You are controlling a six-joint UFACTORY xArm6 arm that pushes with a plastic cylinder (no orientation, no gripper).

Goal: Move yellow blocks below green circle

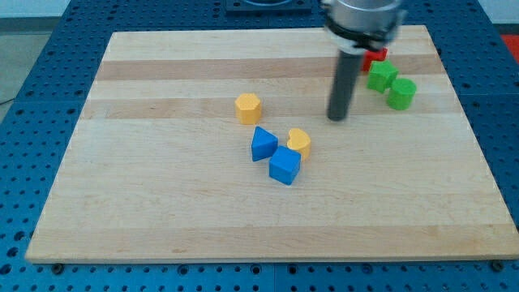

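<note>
A yellow hexagon block [248,107] lies near the board's middle. A yellow heart-shaped block [299,142] lies lower right of it, touching a blue cube [285,165]. A green round block [401,93] sits at the view's upper right, next to a green block [382,75] of unclear shape. My tip [337,117] rests on the board between the yellow blocks and the green ones, right of the hexagon and up-right of the heart, touching nothing.
A blue triangular block [263,143] sits left of the yellow heart. A red block [373,57] is partly hidden behind the rod at the view's top right. The wooden board [162,203] lies on a blue perforated table.
</note>
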